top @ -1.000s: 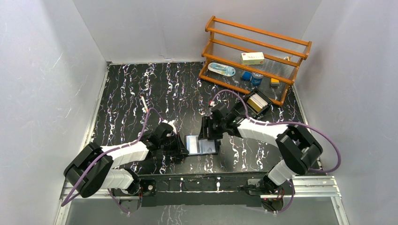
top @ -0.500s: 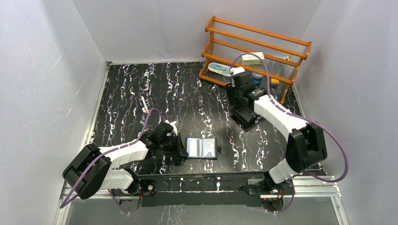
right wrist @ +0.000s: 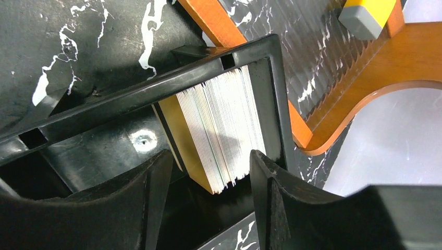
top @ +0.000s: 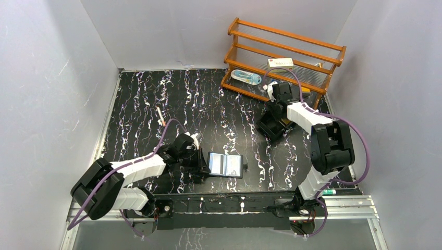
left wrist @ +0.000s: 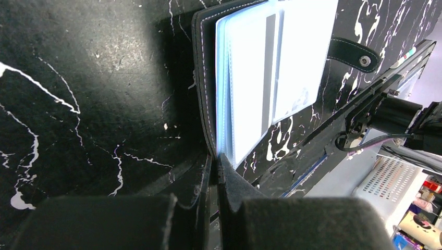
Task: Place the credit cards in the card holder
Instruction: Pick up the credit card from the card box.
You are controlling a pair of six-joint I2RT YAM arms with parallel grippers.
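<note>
2 white-shelled arms (top: 136, 169), black joints, purple cables (top: 160, 139), black padded pincer fingers (left wrist: 104, 224)

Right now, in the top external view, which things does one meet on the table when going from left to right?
thin pale stick → left end effector → card holder → black open box. The wooden rack is left out, because it spans above several of these.
</note>
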